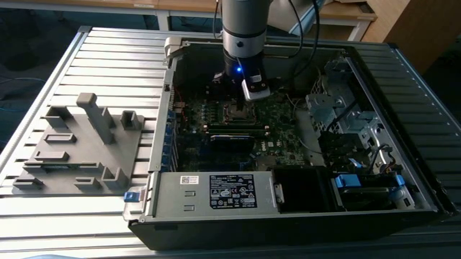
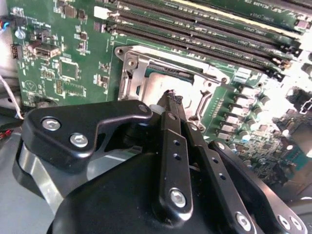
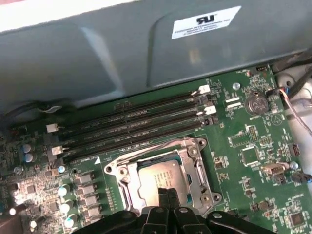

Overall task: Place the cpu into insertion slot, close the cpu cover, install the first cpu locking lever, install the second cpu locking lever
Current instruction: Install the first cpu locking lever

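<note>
The cpu, a small flat square chip with a dull silvery-grey metal top, is seen seated in the insertion slot (a square socket with a metal rim on the green circuit board). In both wrist views the silvery metal cpu cover is seen lying down around the chip, whose top shows through its window. The black two-fingered gripper is held directly over the chip, its slim fingertips pressed together with nothing between them; whether they touch the chip cannot be told. Long black memory-stick slots are found just beside the socket. In the exterior view the grey arm is seen reaching down into the open black computer case, with a grey moulded fixture tray lying on the slatted metal table at the exterior view's left.
</note>
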`<action>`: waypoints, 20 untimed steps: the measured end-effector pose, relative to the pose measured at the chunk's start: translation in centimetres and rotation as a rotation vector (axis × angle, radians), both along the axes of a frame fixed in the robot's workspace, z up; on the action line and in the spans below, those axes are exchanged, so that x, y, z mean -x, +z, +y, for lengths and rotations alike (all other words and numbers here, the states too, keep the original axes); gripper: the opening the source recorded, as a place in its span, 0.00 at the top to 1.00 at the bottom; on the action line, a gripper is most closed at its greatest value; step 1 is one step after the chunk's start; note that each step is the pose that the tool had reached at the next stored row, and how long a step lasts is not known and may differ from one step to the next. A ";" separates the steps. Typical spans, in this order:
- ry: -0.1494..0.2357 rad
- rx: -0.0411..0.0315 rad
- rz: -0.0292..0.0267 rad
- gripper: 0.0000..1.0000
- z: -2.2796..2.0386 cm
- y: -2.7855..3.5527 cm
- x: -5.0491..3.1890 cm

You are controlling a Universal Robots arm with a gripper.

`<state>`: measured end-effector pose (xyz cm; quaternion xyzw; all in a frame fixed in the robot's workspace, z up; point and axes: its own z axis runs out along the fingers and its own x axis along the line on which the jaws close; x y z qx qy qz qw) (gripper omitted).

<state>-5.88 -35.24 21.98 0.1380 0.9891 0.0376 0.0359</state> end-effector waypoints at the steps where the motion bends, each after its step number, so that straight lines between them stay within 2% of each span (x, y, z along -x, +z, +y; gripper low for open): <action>1: 0.000 -0.0001 0.0000 0.89 0.13 -0.02 -0.06; 6: 0.000 0.0002 0.0003 0.89 1.01 -0.27 -0.18; 15: 0.000 0.0061 0.0006 0.89 1.03 -0.31 -0.22; 20: 0.000 0.0057 0.0002 0.89 1.03 -0.17 -0.23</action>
